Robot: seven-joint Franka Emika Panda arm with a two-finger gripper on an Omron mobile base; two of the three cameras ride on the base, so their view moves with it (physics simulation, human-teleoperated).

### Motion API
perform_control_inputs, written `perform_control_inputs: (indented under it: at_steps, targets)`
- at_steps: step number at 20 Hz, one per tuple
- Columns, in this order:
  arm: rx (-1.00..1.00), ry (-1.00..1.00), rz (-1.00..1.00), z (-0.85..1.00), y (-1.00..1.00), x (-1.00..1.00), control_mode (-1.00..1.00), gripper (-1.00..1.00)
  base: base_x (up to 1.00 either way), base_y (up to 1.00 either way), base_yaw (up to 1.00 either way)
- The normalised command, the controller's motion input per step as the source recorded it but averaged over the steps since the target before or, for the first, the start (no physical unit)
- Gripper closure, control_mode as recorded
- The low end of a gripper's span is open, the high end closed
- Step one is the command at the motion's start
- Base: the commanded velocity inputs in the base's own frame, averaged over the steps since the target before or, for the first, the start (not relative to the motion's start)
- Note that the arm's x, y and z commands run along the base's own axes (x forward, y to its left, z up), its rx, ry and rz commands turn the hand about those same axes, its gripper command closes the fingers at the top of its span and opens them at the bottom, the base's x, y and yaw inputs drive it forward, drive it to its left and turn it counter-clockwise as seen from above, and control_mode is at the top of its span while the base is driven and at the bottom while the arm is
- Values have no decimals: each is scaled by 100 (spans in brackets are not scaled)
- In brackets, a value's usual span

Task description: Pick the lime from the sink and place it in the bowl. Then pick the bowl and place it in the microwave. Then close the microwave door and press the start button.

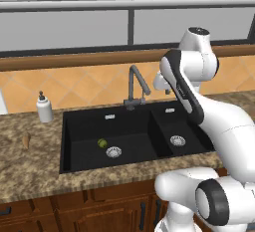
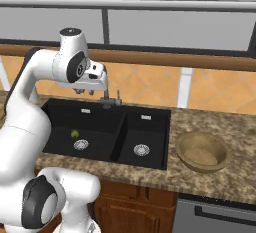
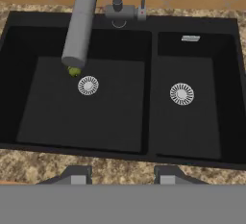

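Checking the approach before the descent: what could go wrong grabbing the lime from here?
1. In the hand view the faucet spout overlaps the lime, so a straight descent of the gripper, high above the sink, may clip it.
2. The lime is small, round and beside the left drain; a nudge could roll it away.
3. The bowl sits right of the sink; the carry crosses the divider and rim.
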Motion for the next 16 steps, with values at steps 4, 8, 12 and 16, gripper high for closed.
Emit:
perform_control_inputs:
  at_steps: [4,8,12,16]
  targets:
    - [-1,-12,1,0,6,-52,-100,-100,0,0,0]
    - [-2,-6,7,-15,65,-86,-100,-100,0,0,0]
    - [-7,0,8,-35,99,-21,-100,-100,0,0,0]
    - [-5,3,11,-39,95,11,-100,-100,0,0,0]
